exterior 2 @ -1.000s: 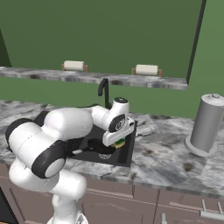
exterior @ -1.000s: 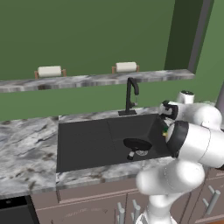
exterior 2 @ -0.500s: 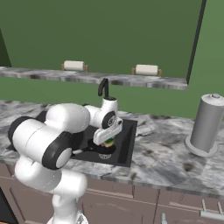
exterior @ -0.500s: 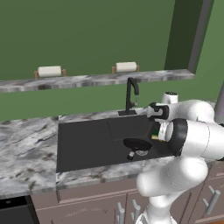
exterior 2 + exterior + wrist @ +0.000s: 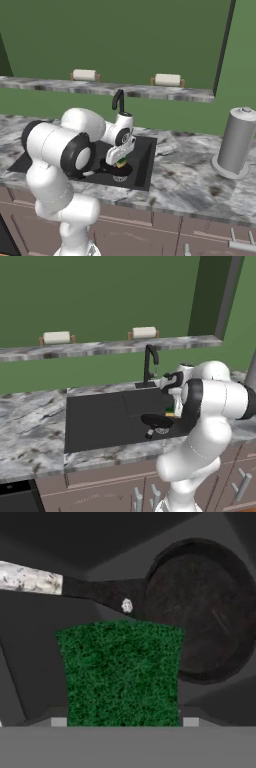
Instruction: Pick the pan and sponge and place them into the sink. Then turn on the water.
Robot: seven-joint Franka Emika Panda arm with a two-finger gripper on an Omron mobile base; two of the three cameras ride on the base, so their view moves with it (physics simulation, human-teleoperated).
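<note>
Swinging left, the arm has carried the gripper (image 5: 121,159) out over the sink (image 5: 100,418), jaws clamped on the sponge (image 5: 122,672). Right beneath it, the pan (image 5: 200,609) lies in the basin.

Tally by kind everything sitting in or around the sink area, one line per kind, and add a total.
Pan: 1, lying in the sink
Sponge: 1, between the fingers, above the pan
Faucet: 1
Paper towel rolls on the ledge: 2
Grey canister on the counter: 1
Total: 6
</note>
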